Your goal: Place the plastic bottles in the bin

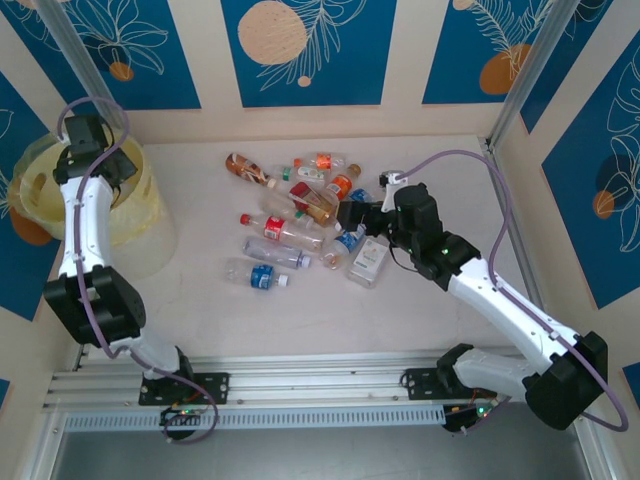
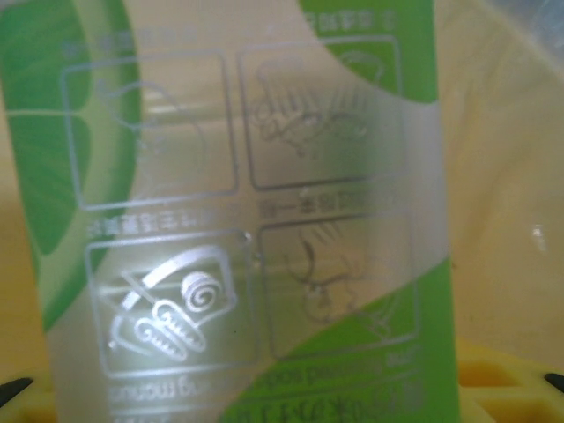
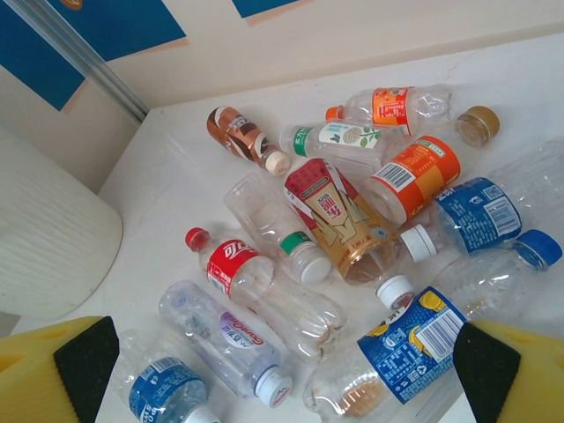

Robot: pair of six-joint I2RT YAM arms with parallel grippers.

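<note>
While my left gripper [image 1: 118, 168] hung over the bin [image 1: 150, 218] at ten o'clock, clamped on a green-labelled bottle [image 2: 247, 220], my right gripper [image 3: 286, 366] stood wide apart above the other bottles [image 1: 300, 222] toward twelve. Next, I judged, the left had to release.

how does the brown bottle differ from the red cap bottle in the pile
The brown bottle is dark-tinted with a cream cap; the red-cap bottle is clear with a red label. The brown bottle is shorter than the red-cap bottle. The brown bottle lies at the far edge of the pile, the red-cap bottle nearer its middle. Both lie on their sides, capped.
</note>
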